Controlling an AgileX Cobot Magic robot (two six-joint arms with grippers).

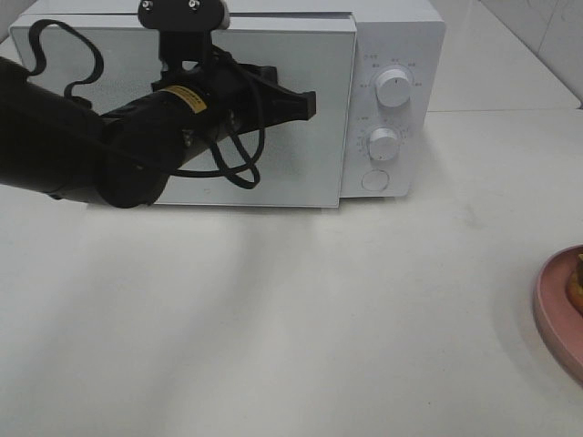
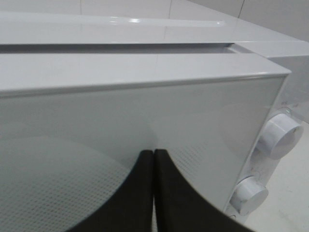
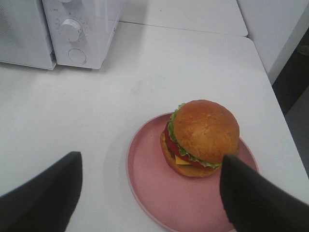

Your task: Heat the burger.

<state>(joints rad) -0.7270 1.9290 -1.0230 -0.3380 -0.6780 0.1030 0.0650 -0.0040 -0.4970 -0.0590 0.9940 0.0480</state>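
Observation:
The burger (image 3: 203, 137), with golden-brown bun, lettuce, tomato and cheese, sits on a pink round plate (image 3: 149, 186). In the exterior high view only the plate's edge (image 1: 554, 314) and a sliver of the burger (image 1: 577, 284) show at the right border. My right gripper (image 3: 149, 186) is open above the plate, its fingers either side, holding nothing. The white microwave (image 1: 401, 36) stands at the back with its door (image 1: 301, 173) slightly ajar. My left gripper (image 1: 308, 105) is shut and empty, its fingertips (image 2: 153, 159) right at the door's glass.
The microwave's panel has two round knobs (image 1: 393, 87) (image 1: 383, 144) and a round button (image 1: 374, 180) on its right side. The white table (image 1: 301, 309) ends close behind the plate (image 3: 270, 82).

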